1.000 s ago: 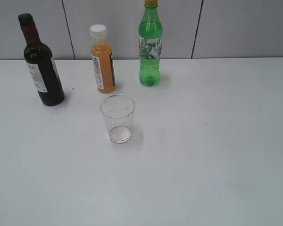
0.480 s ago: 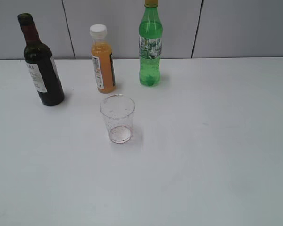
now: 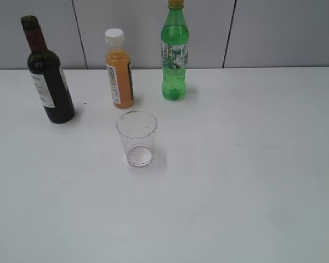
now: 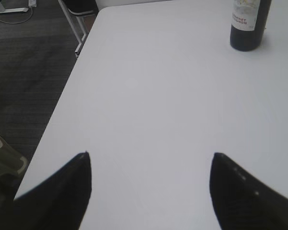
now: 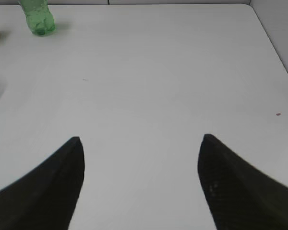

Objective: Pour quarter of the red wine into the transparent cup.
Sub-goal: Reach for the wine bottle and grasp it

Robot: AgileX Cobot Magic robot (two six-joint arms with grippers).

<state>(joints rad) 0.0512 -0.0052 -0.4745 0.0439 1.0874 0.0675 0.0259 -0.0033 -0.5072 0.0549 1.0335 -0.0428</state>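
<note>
The dark wine bottle [image 3: 48,76] with maroon foil neck and white label stands upright at the back left of the white table; its base also shows in the left wrist view [image 4: 248,24]. The transparent cup [image 3: 137,138] stands upright near the table's middle, with only a faint reddish trace at its bottom. My left gripper [image 4: 150,155] is open and empty above the table's near left part, far from the bottle. My right gripper [image 5: 141,139] is open and empty over bare table. Neither gripper shows in the exterior view.
An orange-juice bottle [image 3: 119,69] with a white cap stands behind the cup. A tall green soda bottle [image 3: 175,52] stands to its right, also in the right wrist view [image 5: 37,17]. The table's left edge [image 4: 67,91] drops to dark floor.
</note>
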